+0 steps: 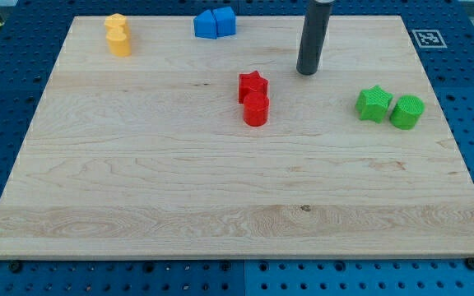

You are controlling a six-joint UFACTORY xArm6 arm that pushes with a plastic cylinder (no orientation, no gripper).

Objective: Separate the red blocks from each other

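Observation:
Two red blocks sit touching near the board's middle: a red star block [253,85] and, just below it, a red round block [256,109]. My tip [307,71] rests on the board up and to the right of the red pair, about a block's width or two away from the star, not touching either.
Two yellow blocks [118,34] stand together at the view's top left. Two blue blocks [214,23] sit together at the top centre. A green star block [374,104] and a green round block [406,112] touch at the right. A marker tag [428,38] lies off the board's top right corner.

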